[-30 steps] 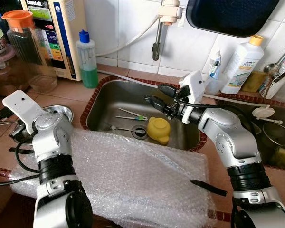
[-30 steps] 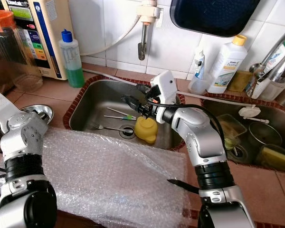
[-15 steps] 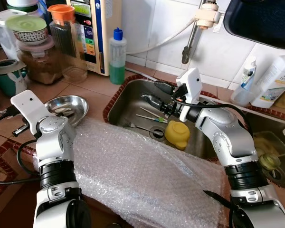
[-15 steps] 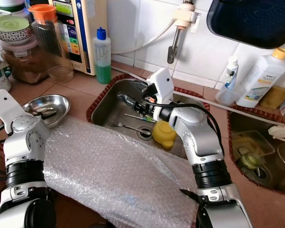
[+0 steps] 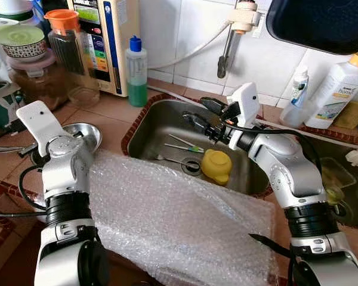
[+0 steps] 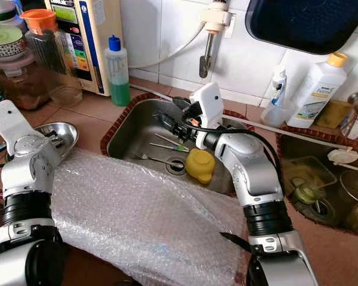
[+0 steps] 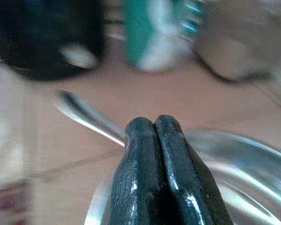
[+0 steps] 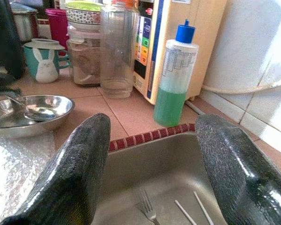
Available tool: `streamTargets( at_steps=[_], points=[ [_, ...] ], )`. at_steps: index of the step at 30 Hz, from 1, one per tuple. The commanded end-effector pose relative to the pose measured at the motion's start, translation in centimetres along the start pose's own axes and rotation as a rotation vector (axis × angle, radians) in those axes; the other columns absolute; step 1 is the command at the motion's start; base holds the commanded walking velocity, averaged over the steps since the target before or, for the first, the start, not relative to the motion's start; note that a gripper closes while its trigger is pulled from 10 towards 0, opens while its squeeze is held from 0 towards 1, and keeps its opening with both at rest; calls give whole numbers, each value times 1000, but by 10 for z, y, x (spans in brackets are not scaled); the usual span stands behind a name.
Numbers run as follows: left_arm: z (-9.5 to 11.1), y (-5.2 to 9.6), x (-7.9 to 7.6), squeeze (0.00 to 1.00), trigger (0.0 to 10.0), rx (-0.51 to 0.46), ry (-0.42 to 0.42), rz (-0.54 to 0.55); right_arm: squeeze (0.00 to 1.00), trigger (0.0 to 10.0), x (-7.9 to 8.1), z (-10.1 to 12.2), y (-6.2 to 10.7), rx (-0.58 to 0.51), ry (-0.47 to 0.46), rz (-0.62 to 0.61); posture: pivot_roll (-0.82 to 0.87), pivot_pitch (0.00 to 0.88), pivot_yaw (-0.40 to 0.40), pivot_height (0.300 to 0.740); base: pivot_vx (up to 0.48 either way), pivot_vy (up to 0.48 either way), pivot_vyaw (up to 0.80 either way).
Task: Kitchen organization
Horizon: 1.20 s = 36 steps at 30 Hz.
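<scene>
1. The right gripper (image 5: 197,113) is held over the far part of the steel sink (image 5: 149,128), its two black fingers (image 8: 75,173) spread well apart with nothing between them.
2. On the sink floor, a fork (image 5: 167,159) is seen beside the drain, with two thin utensils (image 5: 184,145) just beyond it; one has a green handle.
3. A yellow cup-like item (image 5: 216,165) is lying on its side in the sink, to the right of the drain and below the right forearm.
4. The left gripper (image 7: 161,173) is pressed together, empty, and is poised at the rim of a shallow steel bowl (image 5: 86,132) on the tiled desk (image 5: 110,107) left of the sink.
5. A spoon (image 8: 37,112) is resting inside that bowl.
6. A sheet of bubble wrap (image 5: 173,220) is spread over the near desk, in front of the sink and between the two arms.
7. A bottle of green liquid with a blue cap (image 5: 136,71) is set upright at the sink's far left corner, beside a cream wall appliance (image 5: 107,36).
8. Jars and an orange-lidded container (image 5: 65,36) are grouped at the far left.
9. White bottles (image 5: 337,89) are standing at the far right by the tiled wall.
</scene>
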<state>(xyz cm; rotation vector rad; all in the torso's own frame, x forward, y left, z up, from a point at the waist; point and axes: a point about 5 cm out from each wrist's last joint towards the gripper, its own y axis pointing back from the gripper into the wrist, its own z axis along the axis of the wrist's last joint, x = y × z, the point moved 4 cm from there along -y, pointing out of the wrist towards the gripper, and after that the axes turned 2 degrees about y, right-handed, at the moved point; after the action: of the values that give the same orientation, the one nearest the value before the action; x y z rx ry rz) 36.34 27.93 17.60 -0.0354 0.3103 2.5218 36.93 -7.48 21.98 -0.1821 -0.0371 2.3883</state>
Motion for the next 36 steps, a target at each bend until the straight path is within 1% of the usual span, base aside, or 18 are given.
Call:
streamTargets(
  at_steps=[1,2,3,4,5,7,8,9,10,13,16,17,18,24,29,34,35,36],
  points=[
    [10,-7,23,0,10000,-35,-2,136,0,10000,-4,0,3,-1,4,-20,149,0,-56,740,0,0,0],
    [9,-8,26,0,10000,-31,-10,150,0,10000,-4,0,3,-1,4,-21,149,0,-56,740,0,0,0],
    [6,-13,27,0,10000,-33,-51,126,0,10000,-3,-1,3,-2,1,-21,151,0,-58,740,0,0,0],
    [6,-13,27,0,10000,-33,-51,126,0,10000,-3,-1,3,-2,1,-21,151,0,-58,740,0,0,0],
    [-5,-15,25,0,10000,26,13,93,0,10000,-2,-2,3,0,1,-20,150,0,-59,740,0,0,0],
    [-13,-15,15,0,10000,80,68,14,0,10000,-2,-3,3,4,5,-18,150,0,-59,740,0,0,0],
    [-13,-15,8,0,10000,75,103,-37,0,10000,-2,-3,3,5,10,-18,152,0,-60,740,0,0,0],
    [-11,-14,1,0,10000,71,101,-70,0,10000,-2,-3,2,2,10,-19,151,0,-60,740,0,0,0],
    [-11,-14,1,0,10000,71,101,-70,0,10000,-2,-3,2,2,10,-19,151,0,-60,740,0,0,0],
    [-7,-11,-9,0,10000,47,86,-113,0,10000,-2,-2,2,-1,12,-21,148,0,-59,740,0,0,0],
    [-4,-1,-30,0,10000,34,123,-213,0,10000,-2,-2,2,-3,13,-26,146,0,-57,740,0,0,0],
    [-3,3,-38,1000,10000,17,116,-252,0,10000,-1,-2,2,-2,12,-27,144,0,-56,740,0,0,0],
    [-2,4,-39,1000,10000,7,102,-254,0,10000,-1,-3,2,-1,12,-27,144,0,-56,740,0,0,0],
    [-10,9,-47,1000,10000,65,210,-264,0,10000,2,-5,2,6,20,-21,137,0,-55,740,0,0,0],
    [-8,13,-52,1000,10000,63,262,-268,0,10000,2,-6,3,13,24,-23,135,0,-57,740,0,0,0],
    [-6,18,-49,1000,10000,17,224,-199,0,10000,2,-6,3,11,23,-22,131,0,-56,740,0,0,0],
    [-7,19,-46,1000,10000,8,189,-148,0,10000,3,-6,3,14,27,-19,132,0,-55,740,0,0,0],
    [-8,21,-47,1000,10000,13,190,-144,0,10000,3,-7,3,15,28,-19,131,0,-55,740,0,0,0]
  ],
)
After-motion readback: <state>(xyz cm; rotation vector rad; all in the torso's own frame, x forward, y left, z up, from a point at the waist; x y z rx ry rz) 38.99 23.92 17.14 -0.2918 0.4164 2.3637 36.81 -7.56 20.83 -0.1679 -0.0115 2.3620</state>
